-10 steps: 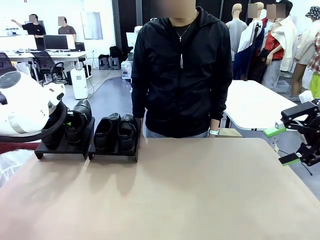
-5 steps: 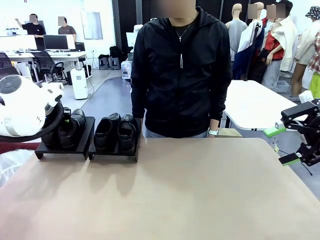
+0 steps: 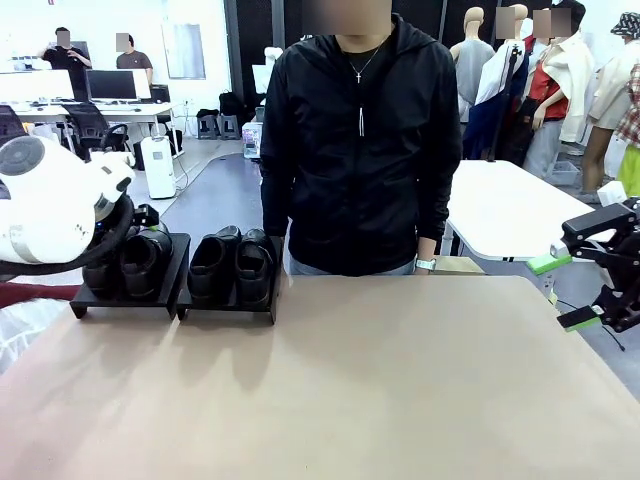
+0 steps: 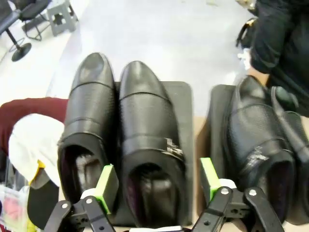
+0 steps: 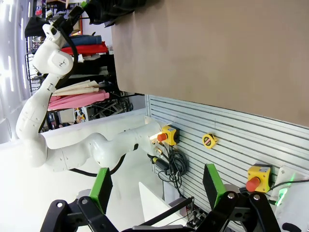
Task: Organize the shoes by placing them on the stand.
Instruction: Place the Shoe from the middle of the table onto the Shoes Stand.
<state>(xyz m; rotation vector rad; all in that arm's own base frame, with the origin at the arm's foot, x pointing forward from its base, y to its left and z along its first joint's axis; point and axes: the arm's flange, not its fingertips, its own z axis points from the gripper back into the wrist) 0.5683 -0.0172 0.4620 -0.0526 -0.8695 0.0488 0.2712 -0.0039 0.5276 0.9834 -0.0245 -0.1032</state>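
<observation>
Two black shoes lie side by side on the left section of the stand, toes pointing away. My left gripper hangs open just above the heel of the right-hand one, a green pad on either side and holding nothing. Two more shoes sit on the right section. In the front view my left arm covers part of the left pair. My right gripper is open and empty off the table's right edge.
A person in a black jacket stands at the far edge, right behind the stand. The brown tabletop stretches bare in front of the stand. A red and white cloth lies left of the stand, below table level.
My left gripper has opened and let go of the shoe, which went from raised and tilted to lying flat on the left section. The right arm has not moved.
</observation>
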